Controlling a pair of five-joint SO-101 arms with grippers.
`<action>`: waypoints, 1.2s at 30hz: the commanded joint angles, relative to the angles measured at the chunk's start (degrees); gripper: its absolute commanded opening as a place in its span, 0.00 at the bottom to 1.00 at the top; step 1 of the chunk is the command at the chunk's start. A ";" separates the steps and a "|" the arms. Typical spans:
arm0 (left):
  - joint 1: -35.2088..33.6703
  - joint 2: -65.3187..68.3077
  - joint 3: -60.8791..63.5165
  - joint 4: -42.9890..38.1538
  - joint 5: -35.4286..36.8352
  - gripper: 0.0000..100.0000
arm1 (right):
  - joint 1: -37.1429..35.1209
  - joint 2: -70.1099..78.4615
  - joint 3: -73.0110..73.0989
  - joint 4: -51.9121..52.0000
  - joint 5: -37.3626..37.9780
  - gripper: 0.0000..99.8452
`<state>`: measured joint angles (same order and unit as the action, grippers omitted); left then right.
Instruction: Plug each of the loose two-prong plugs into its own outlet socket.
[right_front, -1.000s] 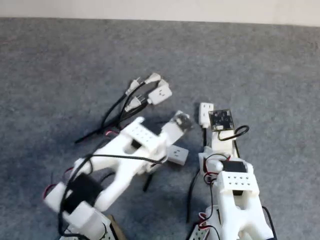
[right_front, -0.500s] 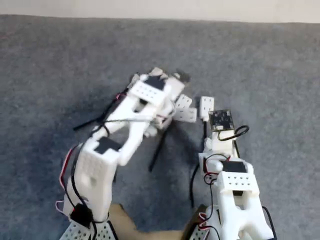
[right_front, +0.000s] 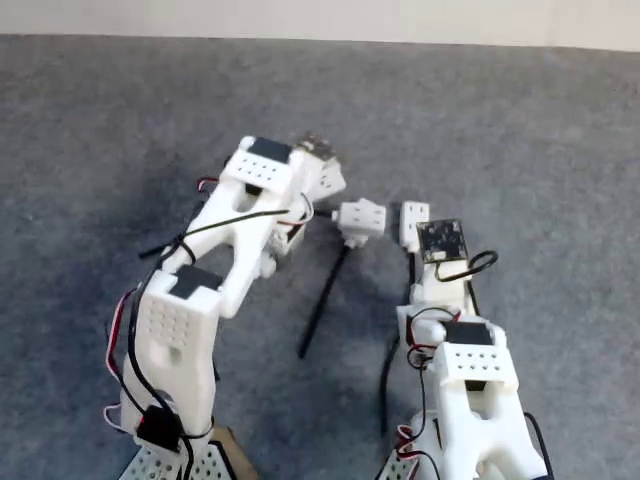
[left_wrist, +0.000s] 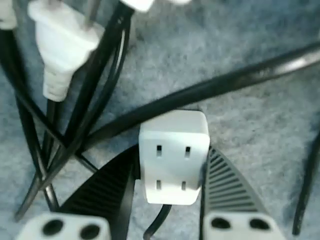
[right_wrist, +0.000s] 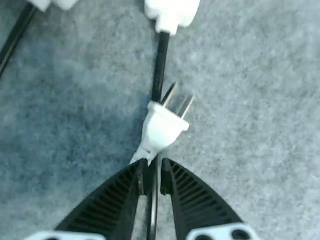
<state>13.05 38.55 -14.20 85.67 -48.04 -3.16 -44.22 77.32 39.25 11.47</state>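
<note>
My left gripper (left_wrist: 172, 156) is shut on a white outlet socket (left_wrist: 172, 155), its slots facing the camera, one black finger (left_wrist: 112, 192) on each side. In the high view this socket (right_front: 360, 215) hangs at mid-table and trails a black cord (right_front: 320, 300). A loose white two-prong plug (left_wrist: 60, 45) lies beyond it among tangled black cords. My right gripper (right_wrist: 150, 175) is shut on the black cord just behind another white two-prong plug (right_wrist: 162, 125), whose prongs point away. That plug (right_front: 411, 225) sits right of the socket.
Grey carpet (right_front: 520, 130) covers the table. A white connector (right_wrist: 172, 12) with a black cord lies past the right plug's prongs. More white connectors (right_front: 328, 180) lie under the left arm's tip. Open carpet lies at the far side and the right.
The left arm moved from mid-table a little farther out, carrying the socket and dragging its cord along. The right arm and its plug stayed still.
</note>
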 joint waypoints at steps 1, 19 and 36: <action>0.48 -1.10 8.66 0.35 -3.96 0.00 | -0.13 0.22 -0.13 -1.01 -0.26 0.06; 2.33 -45.23 35.82 -4.66 -9.85 0.00 | -0.13 0.40 -0.04 -2.51 -0.35 0.06; 13.93 -55.52 58.77 -12.92 -22.77 0.00 | -2.51 0.40 1.19 -2.51 -0.26 0.06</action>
<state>24.66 -13.76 43.03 75.47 -69.85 -4.84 -44.22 78.73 37.93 11.47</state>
